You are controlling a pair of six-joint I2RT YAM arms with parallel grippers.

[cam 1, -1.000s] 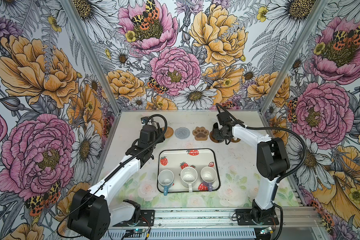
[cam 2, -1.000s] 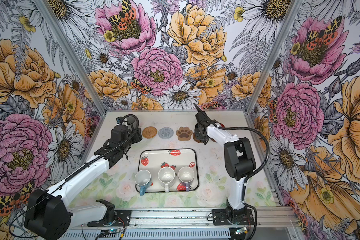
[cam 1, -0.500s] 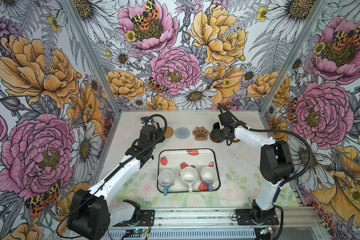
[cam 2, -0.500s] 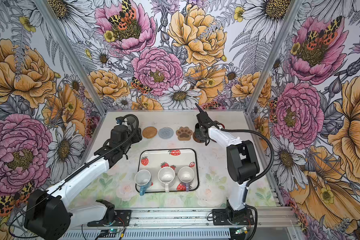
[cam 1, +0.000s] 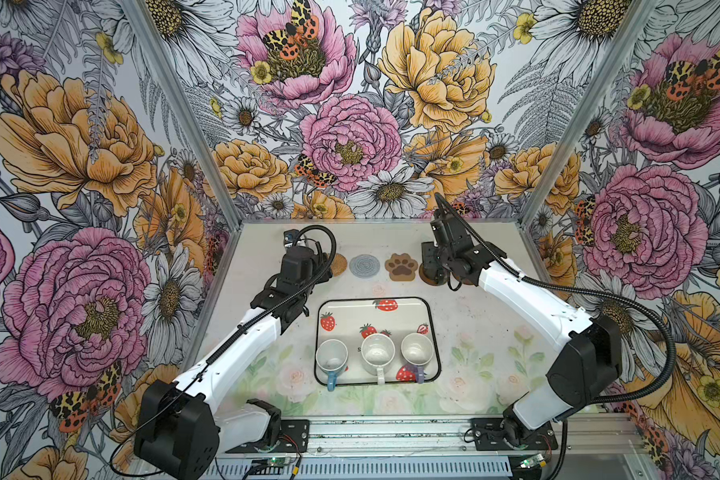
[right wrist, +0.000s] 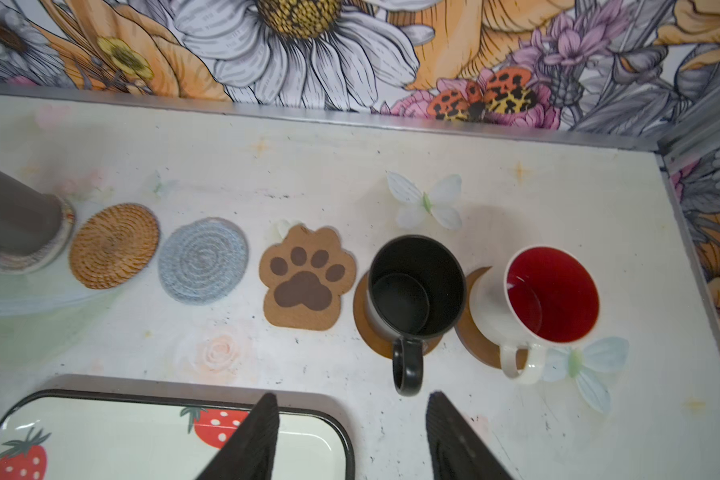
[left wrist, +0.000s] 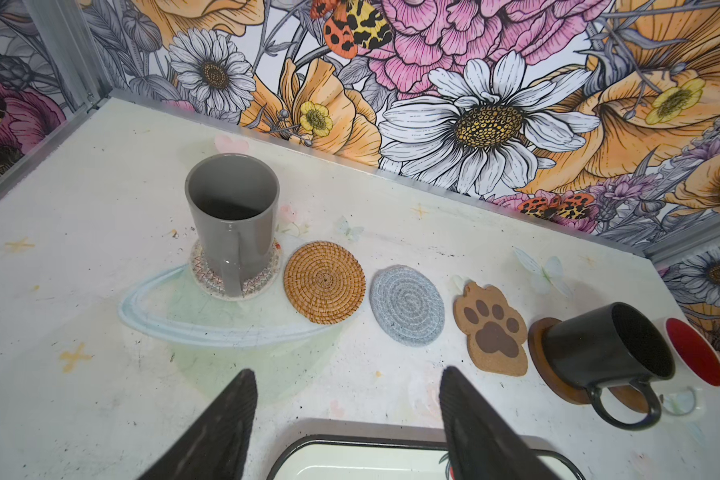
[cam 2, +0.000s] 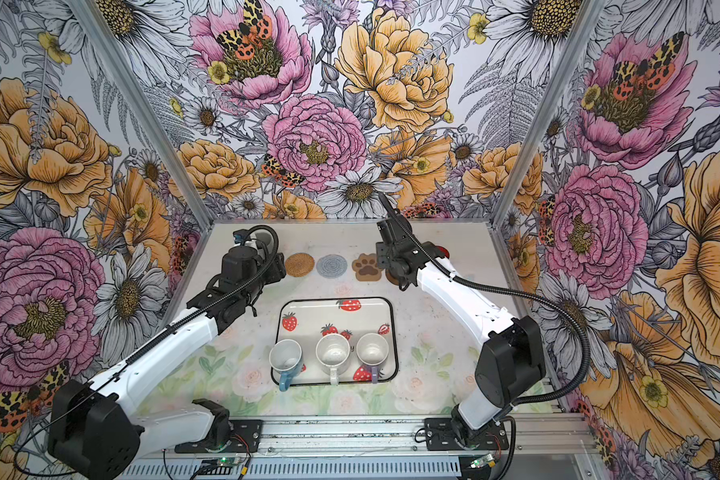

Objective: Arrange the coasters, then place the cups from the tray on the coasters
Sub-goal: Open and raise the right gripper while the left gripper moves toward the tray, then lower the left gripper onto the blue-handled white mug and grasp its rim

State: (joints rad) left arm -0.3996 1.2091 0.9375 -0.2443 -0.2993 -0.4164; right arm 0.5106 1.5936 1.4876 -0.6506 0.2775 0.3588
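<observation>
Gaping empty, ribbed left fingers (left wrist: 221, 424) and right fingers (right wrist: 250, 440) overlook coiled rattan coaster (left wrist: 325, 282) and black mug respectively.

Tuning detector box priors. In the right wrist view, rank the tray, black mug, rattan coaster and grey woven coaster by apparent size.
1. tray: largest, even though the frame crops it.
2. black mug, handle included.
3. rattan coaster and grey woven coaster: look about alike, so not ranked.
</observation>
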